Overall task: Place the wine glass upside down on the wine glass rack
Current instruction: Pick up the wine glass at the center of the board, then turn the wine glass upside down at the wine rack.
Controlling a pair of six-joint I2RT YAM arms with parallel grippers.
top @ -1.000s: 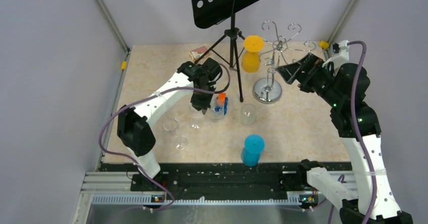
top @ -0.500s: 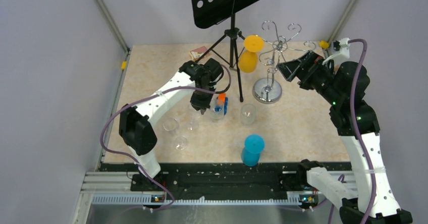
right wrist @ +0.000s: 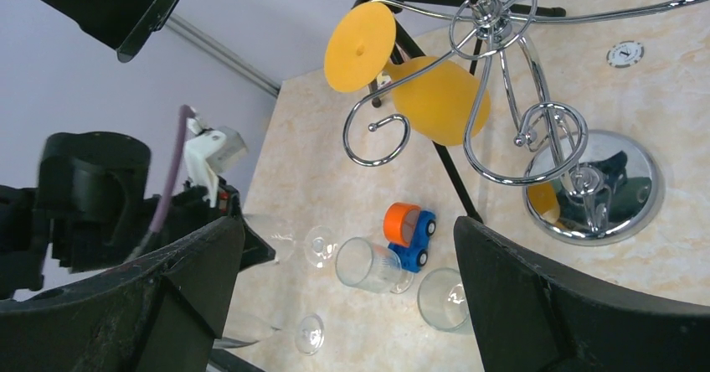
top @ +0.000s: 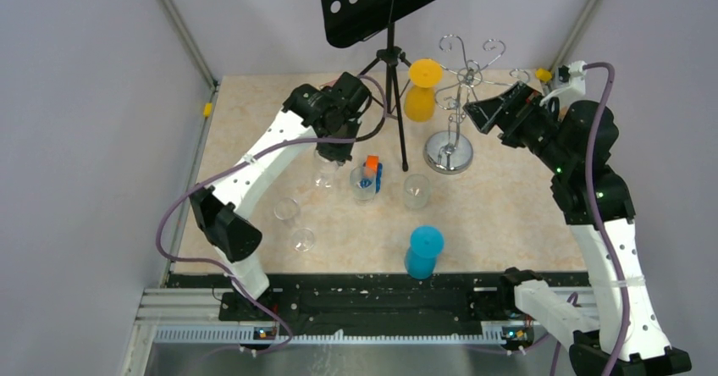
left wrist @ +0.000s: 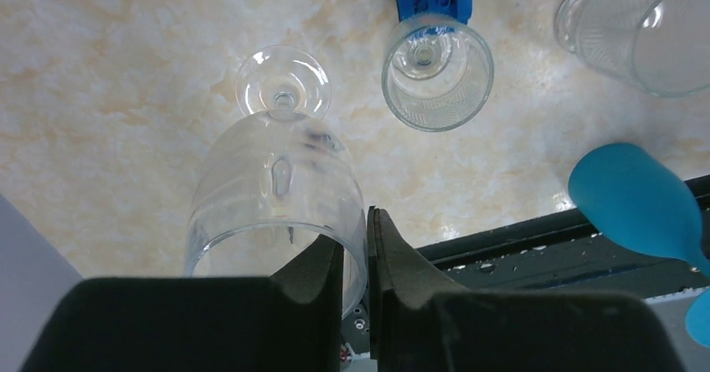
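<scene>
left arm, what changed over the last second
The left gripper, shut on the wine glass rim, has lifted it and carried it toward the back. The right gripper, open, shifted slightly beside the wine glass rack. Everything else stayed put.

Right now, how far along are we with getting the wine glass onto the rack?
Done: an orange wine glass looks hung foot-up on the wine glass rack. In hand: the left pincer is shut on the rim of the clear wine glass, foot-down and away from the rack. Left: flip it, carry it over, slide its stem into a free hook. The right pincer is open beside the rack.
</scene>
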